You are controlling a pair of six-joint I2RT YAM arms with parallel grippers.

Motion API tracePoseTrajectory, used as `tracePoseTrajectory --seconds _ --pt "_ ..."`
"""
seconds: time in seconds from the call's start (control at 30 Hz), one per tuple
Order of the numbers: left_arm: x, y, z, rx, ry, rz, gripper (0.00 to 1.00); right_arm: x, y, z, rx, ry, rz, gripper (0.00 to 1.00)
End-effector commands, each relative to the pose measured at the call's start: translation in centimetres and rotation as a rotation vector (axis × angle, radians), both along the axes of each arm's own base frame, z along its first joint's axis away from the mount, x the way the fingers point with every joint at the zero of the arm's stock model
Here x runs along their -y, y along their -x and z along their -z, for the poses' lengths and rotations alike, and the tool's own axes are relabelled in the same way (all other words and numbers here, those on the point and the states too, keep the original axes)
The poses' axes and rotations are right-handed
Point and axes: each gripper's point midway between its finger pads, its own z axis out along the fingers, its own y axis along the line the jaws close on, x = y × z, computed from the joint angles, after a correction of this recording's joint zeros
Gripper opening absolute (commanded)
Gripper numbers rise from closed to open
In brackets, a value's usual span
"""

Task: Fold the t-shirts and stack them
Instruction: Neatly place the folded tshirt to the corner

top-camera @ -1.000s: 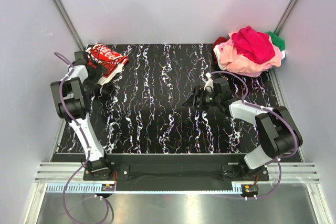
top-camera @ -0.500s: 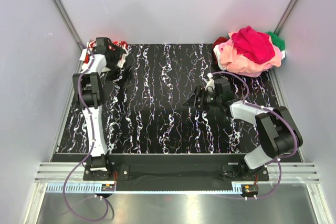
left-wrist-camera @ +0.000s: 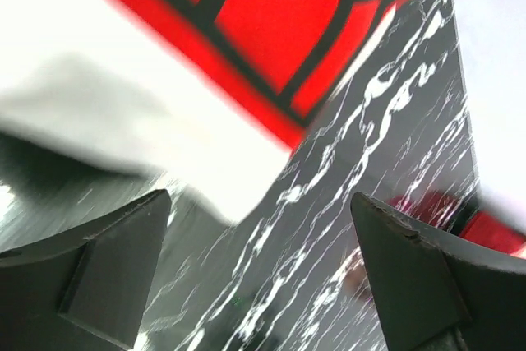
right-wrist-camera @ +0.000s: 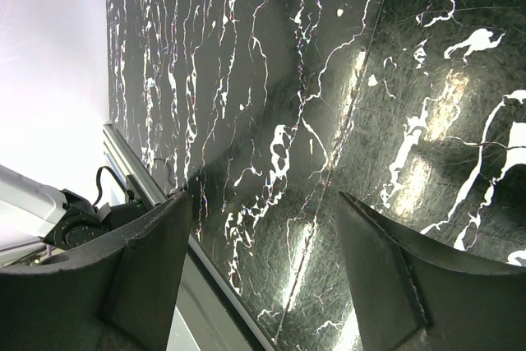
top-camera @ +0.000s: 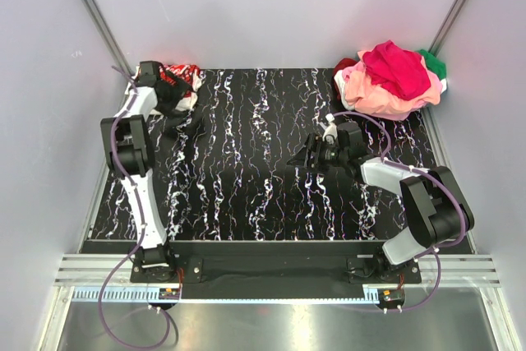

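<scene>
Overhead, the marbled table (top-camera: 246, 178) is shown with a heap of coloured t-shirts (top-camera: 390, 80) at its far right corner. The white t-shirt (left-wrist-camera: 148, 96) lies folded at the far left corner before the left gripper (left-wrist-camera: 259, 228), spread and empty; the right gripper (right-wrist-camera: 263, 203) is likewise spread.

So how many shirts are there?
5: a white shirt far left; pink, magenta, dark red and green piled far right. More may hide underneath.

A: We see a black tabletop (top-camera: 246, 187) veined with white, glossy under the glare.
B: And pale plain walls (top-camera: 271, 6) around us, metal posts (top-camera: 94, 12) in the back corners.
</scene>
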Motion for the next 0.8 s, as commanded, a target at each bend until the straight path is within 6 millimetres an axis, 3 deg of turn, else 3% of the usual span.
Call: tracePoseTrajectory --seconds 0.0,0.07,0.2,0.23,0.3,0.33,0.37,0.4,0.43,0.47,0.5,0.53,0.6,0.63,0.67,0.7,0.77 --pt "-2.6 1.0 -7.4 0.122 -0.129 0.050 0.99 -0.2 -0.5 -1.4 0.055 -0.029 -0.010 0.77" --pt "-3.7 1.9 -8.7 0.110 -0.156 0.049 0.99 -0.1 -0.4 -1.3 0.054 -0.029 -0.010 0.77" --pt "-3.6 3.7 -10.9 0.117 -0.191 0.099 0.99 -0.1 -0.5 -1.4 0.058 -0.029 -0.009 0.77" --pt "-3.4 4.4 -12.6 0.146 -0.198 0.108 0.99 0.0 -0.5 -1.5 0.061 -0.027 -0.003 0.77" --pt "-2.4 6.3 -12.4 0.131 -0.204 0.149 0.99 0.0 -0.5 -1.5 0.064 -0.025 0.000 0.77" --pt "-1.6 7.4 -14.1 0.160 -0.215 0.166 0.99 0.1 -0.5 -1.6 0.067 -0.025 0.001 0.77" --pt "-0.7 8.9 -12.9 0.131 -0.208 0.196 0.99 0.0 -0.5 -1.6 0.068 -0.026 0.002 0.77" --pt "0.1 9.8 -12.9 0.137 -0.204 0.228 0.99 0.0 -0.4 -1.6 0.068 -0.024 0.001 0.77" --pt "1.8 11.1 -14.5 0.177 -0.213 0.277 0.99 0.1 -0.4 -1.6 0.068 -0.025 0.003 0.77" --pt "2.6 12.1 -14.5 0.177 -0.229 0.306 0.99 0.1 -0.4 -1.7 0.068 -0.024 0.004 0.77" --pt "3.9 14.2 -12.2 0.125 -0.210 0.338 0.99 0.2 -0.4 -1.7 0.070 -0.022 0.006 0.77" --pt "6.7 15.4 -13.9 0.200 -0.214 0.398 0.99 0.2 -0.4 -1.8 0.073 -0.021 0.010 0.77" --pt "11.0 19.2 -11.5 0.188 -0.160 0.537 0.99 0.3 -0.3 -1.8 0.073 -0.018 0.018 0.77" --pt "12.6 20.8 -11.8 0.206 -0.157 0.591 0.99 0.5 -0.3 -1.9 0.079 -0.015 0.025 0.77" --pt "15.6 22.9 -11.2 0.200 -0.158 0.705 0.99 0.5 -0.3 -1.9 0.078 -0.014 0.027 0.78" --pt "17.0 24.4 -11.0 0.201 -0.144 0.774 0.99 0.5 -0.3 -2.0 0.080 -0.013 0.031 0.78" --pt "17.7 27.6 -10.1 0.166 -0.189 0.817 0.99 0.6 -0.3 -2.1 0.082 -0.013 0.033 0.79"
